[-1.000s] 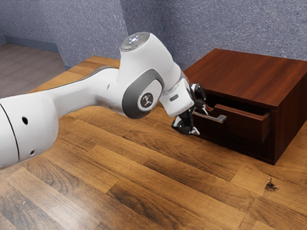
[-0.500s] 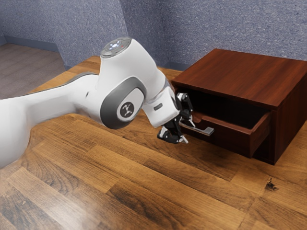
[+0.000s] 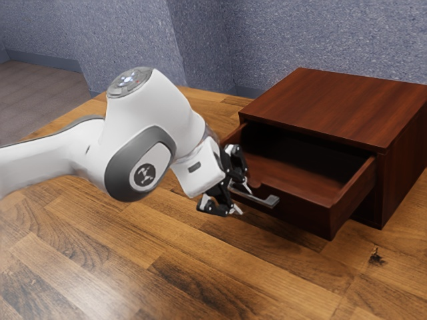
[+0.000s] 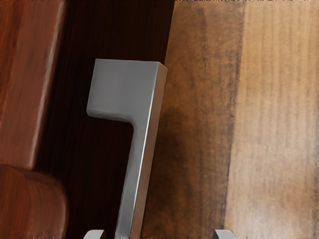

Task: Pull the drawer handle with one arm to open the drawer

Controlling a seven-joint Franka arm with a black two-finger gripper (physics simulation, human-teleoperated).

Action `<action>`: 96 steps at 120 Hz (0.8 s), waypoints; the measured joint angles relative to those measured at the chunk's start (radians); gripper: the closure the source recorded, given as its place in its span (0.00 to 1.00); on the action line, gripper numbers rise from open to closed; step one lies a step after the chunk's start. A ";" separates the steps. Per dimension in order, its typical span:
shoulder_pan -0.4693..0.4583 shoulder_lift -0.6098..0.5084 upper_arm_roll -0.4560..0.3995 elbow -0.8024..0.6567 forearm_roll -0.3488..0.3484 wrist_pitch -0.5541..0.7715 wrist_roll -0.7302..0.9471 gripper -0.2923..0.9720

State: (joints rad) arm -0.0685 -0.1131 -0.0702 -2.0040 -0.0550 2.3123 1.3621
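The drawer (image 3: 297, 179) stands well open, its box drawn far out of the dark wooden cabinet (image 3: 347, 100) toward the exterior view's left, with its bare inside floor in plain sight. The cabinet sits on the wood-plank tabletop (image 3: 167, 267), toward the exterior view's right.

On the drawer's front face is a grey metal handle (image 3: 257, 197), a straight bar held off the wood by short bent legs. The white arm (image 3: 133, 153) comes in from the exterior view's left, and its black end effector (image 3: 229, 189) sits right at the end of the handle nearer the arm. One finger is above the bar and the other below it, so the bar passes between them.

In the wrist view the handle (image 4: 142, 149) runs down toward the hand, over the dark drawer front (image 4: 84, 169), with the paler tabletop (image 4: 264, 124) beside it. Two grey fingertips (image 4: 94, 234) show at the edge. One lies just beside the bar and the other is well apart from it, out over the tabletop. The end effector therefore looks released, straddling the handle rather than clenched on it. Whether the nearer fingertip actually touches the bar is hard to tell from this angle.

A small dark mark (image 3: 377, 257) lies on the tabletop in front of the cabinet.
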 joint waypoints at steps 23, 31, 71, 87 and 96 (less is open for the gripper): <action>0.000 -0.040 -0.002 -0.040 0.000 0.008 -0.009 0.60; 0.001 -0.054 -0.002 -0.053 0.000 0.010 -0.012 0.61; 0.000 -0.090 -0.002 -0.068 0.000 0.012 -0.025 0.60; 0.000 -0.158 -0.010 -0.083 0.001 0.004 -0.032 0.59; -0.001 -0.198 -0.013 -0.087 0.004 -0.013 -0.044 0.50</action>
State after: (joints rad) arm -0.0691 -0.3106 -0.0833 -2.0906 -0.0505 2.2990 1.3183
